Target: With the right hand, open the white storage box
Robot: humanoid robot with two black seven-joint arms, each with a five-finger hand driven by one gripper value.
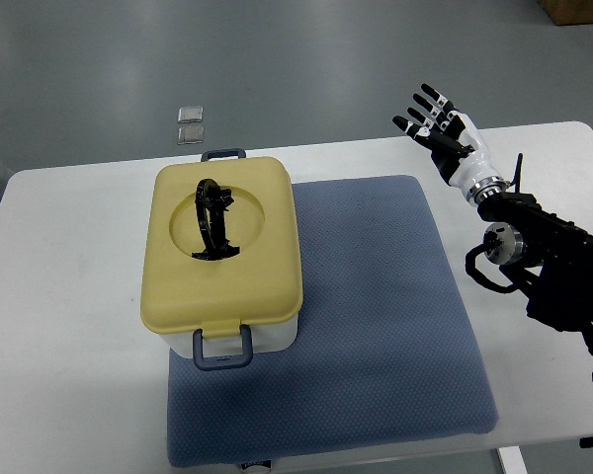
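Right hand (437, 123) is held raised with fingers spread, nothing gripped, well apart from the storage box (222, 255). Box lid is seen closed, near latch (223, 348) down, so unlatching is judged pending.

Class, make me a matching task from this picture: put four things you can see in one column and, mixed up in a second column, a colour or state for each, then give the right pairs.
Column one:
1. lid of the storage box
2. mat
3. right hand
4. carry handle on the lid

Column two:
A. blue-grey, spread under the box
B. black, lying in the round hollow
C. pale yellow, closed
D. fingers spread, holding nothing, away from the box

Pairs: 1-C, 2-A, 3-D, 4-B
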